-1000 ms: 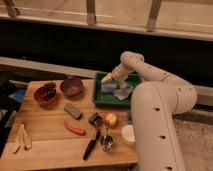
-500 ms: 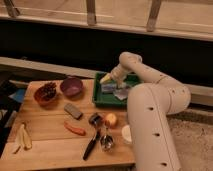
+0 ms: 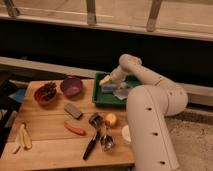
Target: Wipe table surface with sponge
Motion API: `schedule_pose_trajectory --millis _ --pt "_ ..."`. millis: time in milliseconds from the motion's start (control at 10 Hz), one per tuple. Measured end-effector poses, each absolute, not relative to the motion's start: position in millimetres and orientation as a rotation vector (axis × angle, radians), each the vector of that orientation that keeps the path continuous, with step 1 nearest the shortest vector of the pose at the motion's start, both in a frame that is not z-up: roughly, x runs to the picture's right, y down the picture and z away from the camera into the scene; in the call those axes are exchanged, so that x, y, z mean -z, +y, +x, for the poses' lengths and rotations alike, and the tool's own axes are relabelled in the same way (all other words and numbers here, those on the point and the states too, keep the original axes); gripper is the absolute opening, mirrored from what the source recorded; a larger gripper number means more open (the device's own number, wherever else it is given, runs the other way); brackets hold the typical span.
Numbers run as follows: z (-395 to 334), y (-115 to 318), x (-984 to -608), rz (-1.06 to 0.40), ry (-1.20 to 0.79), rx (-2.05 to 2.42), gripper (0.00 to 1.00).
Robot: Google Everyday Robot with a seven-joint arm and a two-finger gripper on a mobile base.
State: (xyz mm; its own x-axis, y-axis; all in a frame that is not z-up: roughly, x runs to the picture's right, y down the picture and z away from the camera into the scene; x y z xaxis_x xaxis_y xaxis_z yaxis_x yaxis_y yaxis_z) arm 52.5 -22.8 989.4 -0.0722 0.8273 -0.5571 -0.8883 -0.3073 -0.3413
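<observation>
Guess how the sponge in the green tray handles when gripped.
Probably light and squashy: the sponge looks like soft foam. Lying flat in the green tray, it likely won't roll. The gripper is over the tray, right beside it.

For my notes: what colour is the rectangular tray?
Green tray, camera view; gripper above it.

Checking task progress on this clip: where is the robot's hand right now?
In the camera view, the hand is down in the green tray at the far right of the wooden table, right of the purple bowl.
</observation>
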Motion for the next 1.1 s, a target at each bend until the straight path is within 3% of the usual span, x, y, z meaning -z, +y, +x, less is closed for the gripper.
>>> schedule_pose_trajectory --millis 300,900,1100 --pt "59.2 -22.0 -989.9 -0.804 0.108 -1.725 0.75" --pt "64.7 -21.3 -990.5 -0.791 0.114 -1.739 0.15" --pt "65.8 -20.9 -990.2 -0.787 0.123 -1.738 0.01"
